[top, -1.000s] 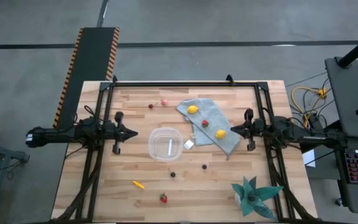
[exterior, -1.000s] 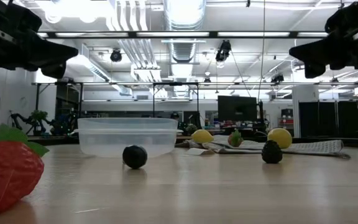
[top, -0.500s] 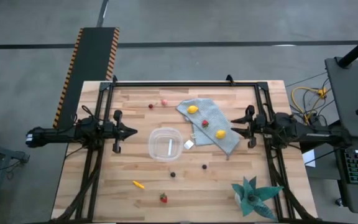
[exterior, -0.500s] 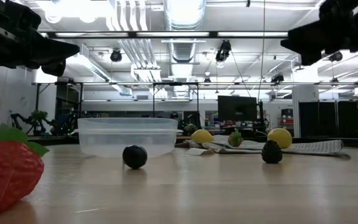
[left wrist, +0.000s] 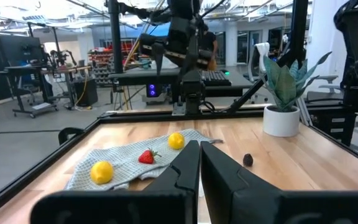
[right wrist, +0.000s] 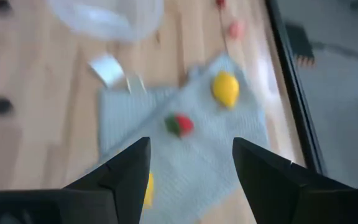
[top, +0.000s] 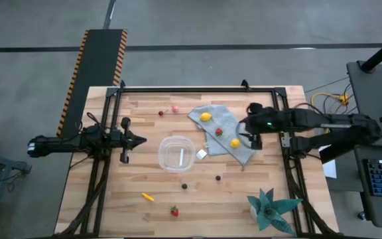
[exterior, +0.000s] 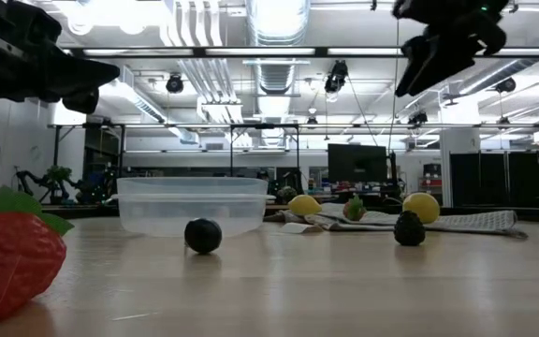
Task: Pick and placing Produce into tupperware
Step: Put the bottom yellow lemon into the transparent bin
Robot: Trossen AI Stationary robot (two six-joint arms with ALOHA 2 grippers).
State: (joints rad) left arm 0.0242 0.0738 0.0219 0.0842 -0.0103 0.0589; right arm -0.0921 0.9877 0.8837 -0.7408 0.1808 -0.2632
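Two lemons, one tupperware | right gripper spread, lemon at 8 o'clock | left gripper clenched

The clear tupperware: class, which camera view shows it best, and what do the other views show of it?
The high view: the tupperware shows whole from above, with nothing but a pale streak inside. The low view gives only its side wall, behind a dark round piece. The right wrist view catches a blurred edge; the left wrist view hides it.

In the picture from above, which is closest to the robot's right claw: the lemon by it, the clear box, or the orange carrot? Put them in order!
From the right gripper, nearest first:
1. Lemon, on the grey cloth just beside the gripper.
2. Clear box, mid-table, toward the left arm.
3. Orange carrot, near the table's front left.
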